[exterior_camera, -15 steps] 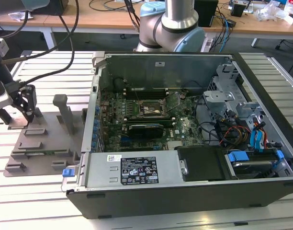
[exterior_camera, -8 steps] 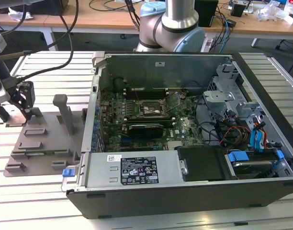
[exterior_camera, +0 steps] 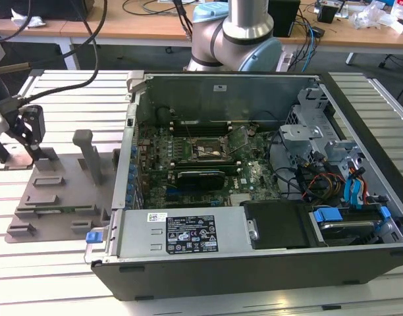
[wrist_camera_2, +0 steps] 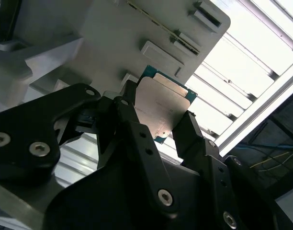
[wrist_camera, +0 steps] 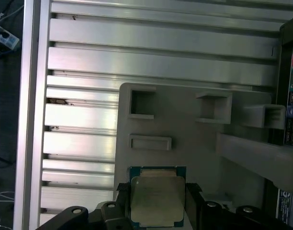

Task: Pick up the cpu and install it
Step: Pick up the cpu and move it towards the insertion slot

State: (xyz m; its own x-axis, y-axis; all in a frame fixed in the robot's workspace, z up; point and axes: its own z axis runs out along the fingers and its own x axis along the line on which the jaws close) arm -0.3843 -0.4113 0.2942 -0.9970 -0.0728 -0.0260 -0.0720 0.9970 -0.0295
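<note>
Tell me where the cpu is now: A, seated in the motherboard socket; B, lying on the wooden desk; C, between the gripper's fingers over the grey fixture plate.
C: in both wrist views the cpu sits held in the gripper, with the grey fixture plate behind it.

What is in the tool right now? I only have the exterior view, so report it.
Observer: The tool is closed on the cpu. In both wrist views its fingers press against two opposite edges of the chip.
Operator: Tell me what is behind the chip.
Observer: In the first wrist view, the grey fixture plate lies behind it, with an open rectangular pocket further along.
Operator: State which face I would see.
Observer: The silver-grey metal top faces both wrist cameras, with a thin green border along its edge.
</note>
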